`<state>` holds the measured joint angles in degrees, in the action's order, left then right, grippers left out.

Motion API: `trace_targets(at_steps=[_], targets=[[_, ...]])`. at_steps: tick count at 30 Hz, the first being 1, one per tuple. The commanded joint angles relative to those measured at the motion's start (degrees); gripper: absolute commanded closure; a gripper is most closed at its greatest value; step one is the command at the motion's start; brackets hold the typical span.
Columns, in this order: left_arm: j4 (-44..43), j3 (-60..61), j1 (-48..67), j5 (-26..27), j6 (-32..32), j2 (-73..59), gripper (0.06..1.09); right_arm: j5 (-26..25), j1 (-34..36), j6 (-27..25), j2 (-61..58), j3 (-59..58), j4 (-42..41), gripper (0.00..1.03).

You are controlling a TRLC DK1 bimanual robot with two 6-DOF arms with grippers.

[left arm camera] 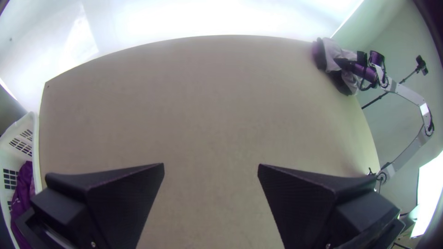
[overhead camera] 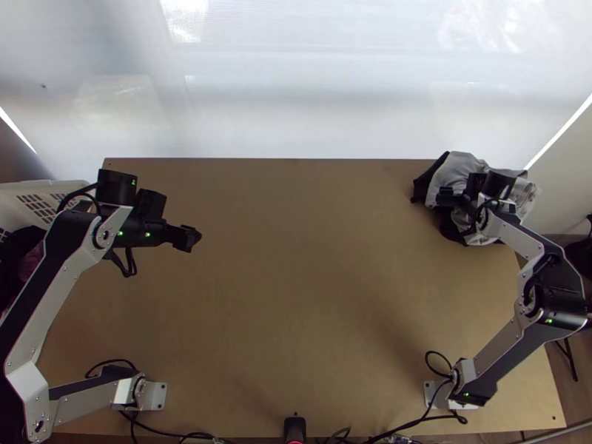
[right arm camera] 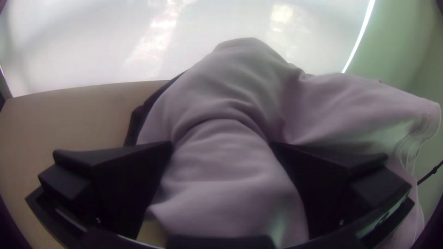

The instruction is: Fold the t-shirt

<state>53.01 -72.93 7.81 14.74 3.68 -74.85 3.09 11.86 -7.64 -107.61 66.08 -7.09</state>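
The t-shirt (overhead camera: 460, 167) lies bunched at the tabletop's (overhead camera: 296, 296) far right corner, under the right claw (overhead camera: 444, 197), its fingers spread wide, cloth showing between them, unclamped. Well apart, the left claw (overhead camera: 194, 238) gapes wide, holding nothing.

Behind the far edge of the wooden table (overhead camera: 296, 296) there is a white, shiny sheet-like surface (overhead camera: 296, 103), with soft reflections of light on it. At the right stands a plain pale wall (left arm camera: 392, 32); beside the table, brown floor (overhead camera: 579, 388) is visible.
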Motion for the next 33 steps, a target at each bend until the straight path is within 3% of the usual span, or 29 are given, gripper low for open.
trace_targets(at_steps=[1, 5, 12, 17, 20, 26, 30, 33], targets=[[-0.19, -1.17, 0.36, -0.06, -0.08, -0.12, 0.1, -0.1, 0.1, -1.06, 3.73, -1.75, 0.32, 0.05], [-2.13, -1.96, 0.36, -0.33, -0.34, 1.02, 0.1, -0.02, -0.34, -0.8, 10.85, 2.56, 3.05, 0.05], [-8.72, -5.91, 0.54, -9.82, -0.69, 3.22, 0.1, -0.02, -2.98, 0.96, 21.04, 13.46, 7.97, 0.05], [-8.81, -8.11, 0.45, -11.4, -0.43, 4.36, 0.1, -0.02, -7.02, 2.45, 27.1, 13.9, 9.2, 0.05], [-9.95, -7.14, 0.54, -14.13, -1.57, 7.0, 0.1, 0.07, -10.1, 2.89, 31.85, 10.03, 10.7, 0.05], [-18.03, 3.93, 2.21, -20.81, 1.33, 18.34, 0.1, -0.02, -19.24, -3.08, 43.01, -2.63, 11.57, 0.05], [-24.63, 13.78, 2.47, -27.4, 3.26, 28.97, 0.1, -1.25, -22.4, -1.5, 52.51, -12.12, 10.7, 0.05], [-27.88, 21.6, 2.47, -30.3, 2.91, 38.02, 0.1, -3.0, -22.84, 6.14, 61.73, -23.02, 4.46, 0.05]])
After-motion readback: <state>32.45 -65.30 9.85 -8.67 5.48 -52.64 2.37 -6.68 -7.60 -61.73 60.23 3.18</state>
